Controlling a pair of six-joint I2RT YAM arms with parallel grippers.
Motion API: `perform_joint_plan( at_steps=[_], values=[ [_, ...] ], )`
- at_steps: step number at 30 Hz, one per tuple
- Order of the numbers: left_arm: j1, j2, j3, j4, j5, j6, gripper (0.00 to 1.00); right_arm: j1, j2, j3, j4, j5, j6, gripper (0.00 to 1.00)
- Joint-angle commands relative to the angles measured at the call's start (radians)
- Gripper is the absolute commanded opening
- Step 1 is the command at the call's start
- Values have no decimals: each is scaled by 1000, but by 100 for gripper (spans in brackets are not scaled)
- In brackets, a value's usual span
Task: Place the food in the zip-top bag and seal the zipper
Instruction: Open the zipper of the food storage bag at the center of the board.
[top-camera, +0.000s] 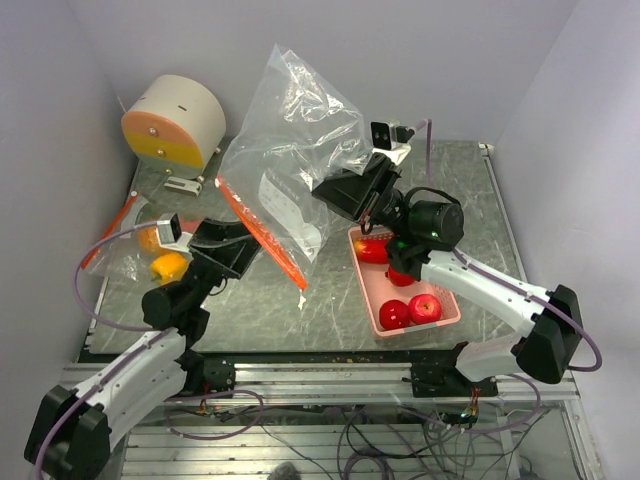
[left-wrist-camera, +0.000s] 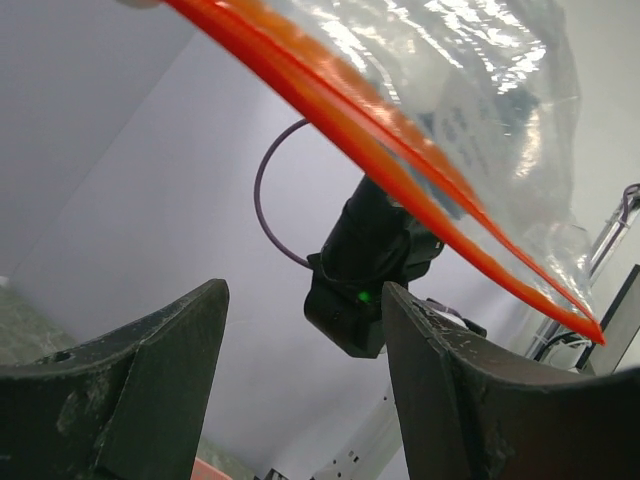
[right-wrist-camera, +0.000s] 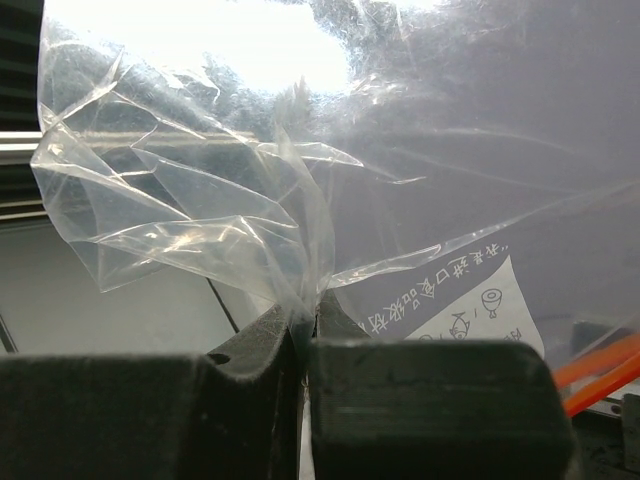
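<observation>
- Zip-top bag of clear crinkled plastic (top-camera: 290, 130) is pinched by a fold between the pressed-together fingers of the right claw (right-wrist-camera: 303, 330), which holds it lifted above the table.
- From that pinch the bag billows up and to the left. A white printed label shows through its wall, and its orange zipper strip (top-camera: 262, 235) slants down toward the middle of the grey-green mottled table (top-camera: 330, 300).
- Left claw (left-wrist-camera: 303, 300) has its fingers apart with nothing between them. It is near the zipper strip, which crosses above the fingertips without touching them.
- Under the right arm sits a shallow pink rectangular basket (top-camera: 375, 285). It holds glossy red apples (top-camera: 425, 308) at its near end and more red food at its far end, partly hidden by the arm.
- Left of the left claw, a yellow pepper (top-camera: 168, 266) and a bumpy orange fruit (top-camera: 148, 238) lie on the table, outside the bag.
- In the far left corner stands a cream drum-shaped object (top-camera: 185, 110) with an orange and yellow face.
</observation>
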Motion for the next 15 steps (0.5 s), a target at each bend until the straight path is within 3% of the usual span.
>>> perform_joint_plan(
  at_steps=[1,5,15],
  values=[
    [7,68,38,233,18,-42,73,-5,4,5,36,0,10,0],
    [7,82,41,309,26,-67,73,-4,2,-5,36,4,11,0],
    [7,21,79,240,38,-39,75,-4,-1,-23,31,10,7,0]
  ],
)
